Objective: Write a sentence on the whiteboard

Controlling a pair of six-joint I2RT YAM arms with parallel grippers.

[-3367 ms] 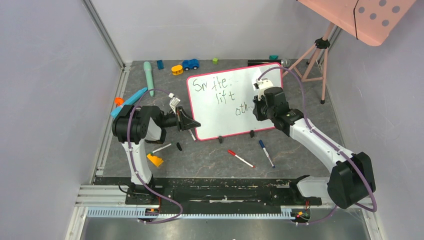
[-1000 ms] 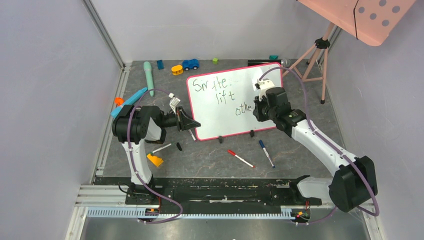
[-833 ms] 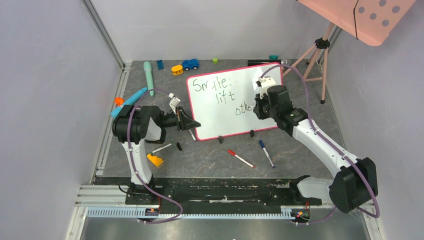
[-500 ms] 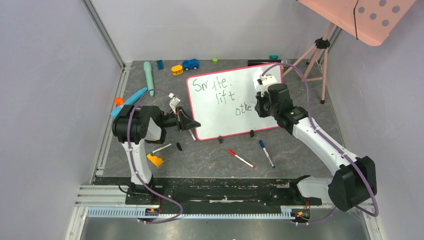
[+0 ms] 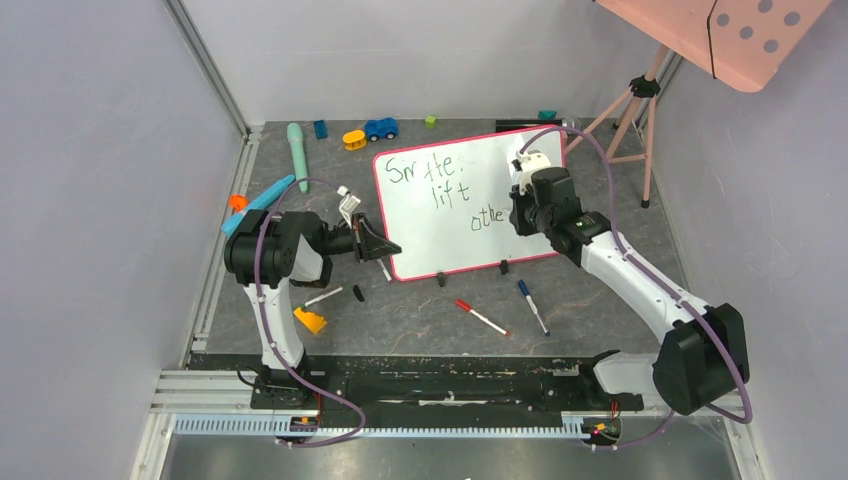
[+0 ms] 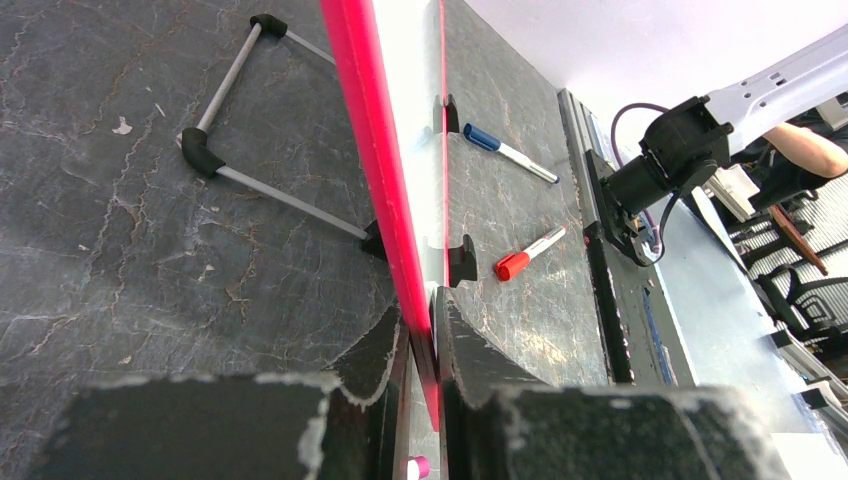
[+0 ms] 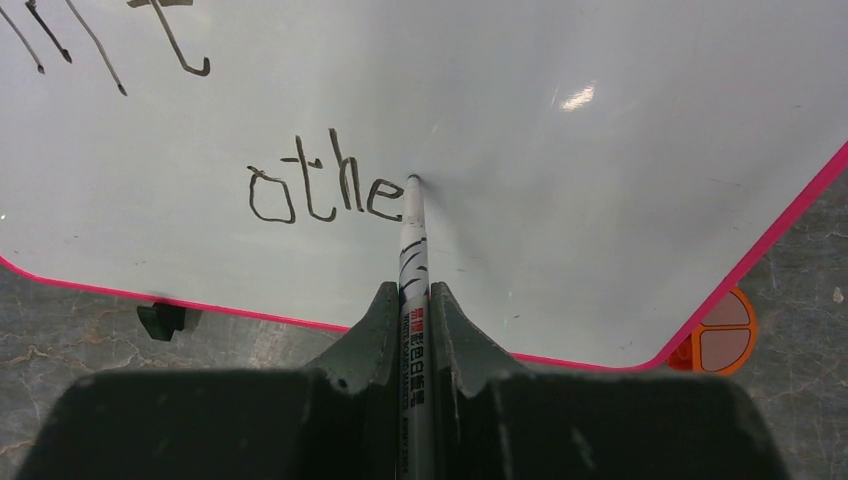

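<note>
- Your whiteboard (image 5: 465, 200) stands tilted back near the middle of the grey table (image 5: 400, 320), propped on its small black feet.
- Your left gripper (image 6: 420, 312) is pinched on the whiteboard's pink-red frame at its lower left corner, with one finger on each face of the board.
- Your right gripper (image 7: 413, 300) is pressed together around a black marker (image 7: 413, 245), in front of the whiteboard's right half.
- The marker's tip touches the whiteboard's surface just right of the last letter written.
- The sentence (image 5: 443, 187) steps down the whiteboard in three staggered lines from its upper left. The lowest line reads "othe".
- A red-capped marker (image 5: 481, 317) and a blue-capped marker (image 5: 533, 306) lie on the table just in front of the whiteboard's lower edge.
- A blue toy car (image 5: 380, 128) sits behind the whiteboard's top left corner.
</note>
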